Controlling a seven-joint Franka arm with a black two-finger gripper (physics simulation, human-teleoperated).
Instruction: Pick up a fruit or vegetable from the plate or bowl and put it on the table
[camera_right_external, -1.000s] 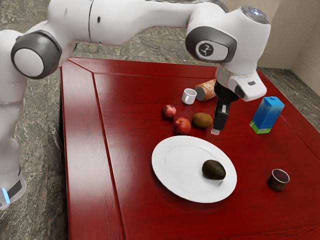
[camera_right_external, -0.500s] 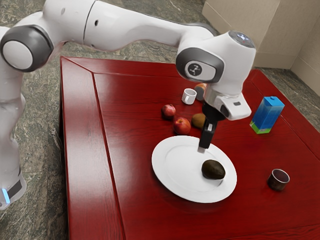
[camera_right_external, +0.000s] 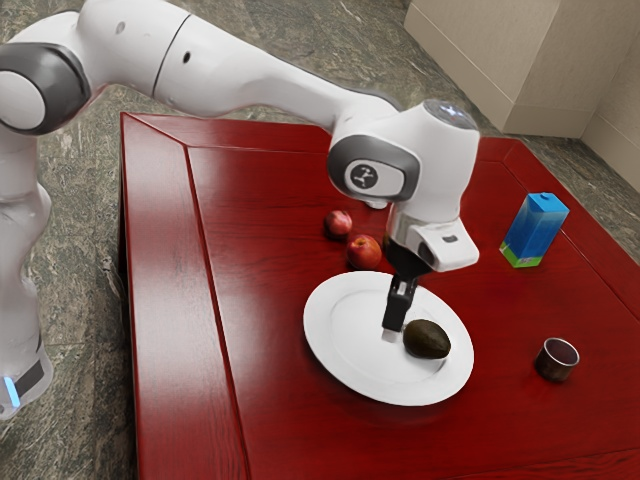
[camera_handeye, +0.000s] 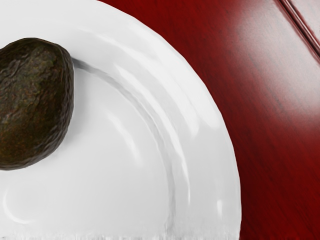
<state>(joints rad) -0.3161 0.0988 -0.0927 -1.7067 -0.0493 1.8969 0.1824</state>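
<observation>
My gripper (camera_right_external: 392, 332) hangs low over the white plate (camera_right_external: 345, 345) in the exterior view, just to the exterior view's left of the dark avocado (camera_right_external: 428, 340). Whether it touches the avocado cannot be made out. The avocado rests on the plate, off its middle. From my hand's camera, the bumpy, dark brown-green avocado (camera_handeye: 34, 105) lies on the plate (camera_handeye: 115, 185), partly cut off by the picture's edge.
On the red table (camera_right_external: 270, 200), two reddish fruits (camera_right_external: 339, 223) (camera_right_external: 364, 251) lie beyond the plate. A blue and green carton (camera_right_external: 535, 231) and a small dark cup (camera_right_external: 557, 359) stand toward the exterior view's right. My hand largely hides a white mug (camera_right_external: 376, 205).
My arm has come down and toward the exterior view's left, from beyond the plate to low over it beside the avocado. It now covers the brown fruit and orange container. The avocado has stayed put.
</observation>
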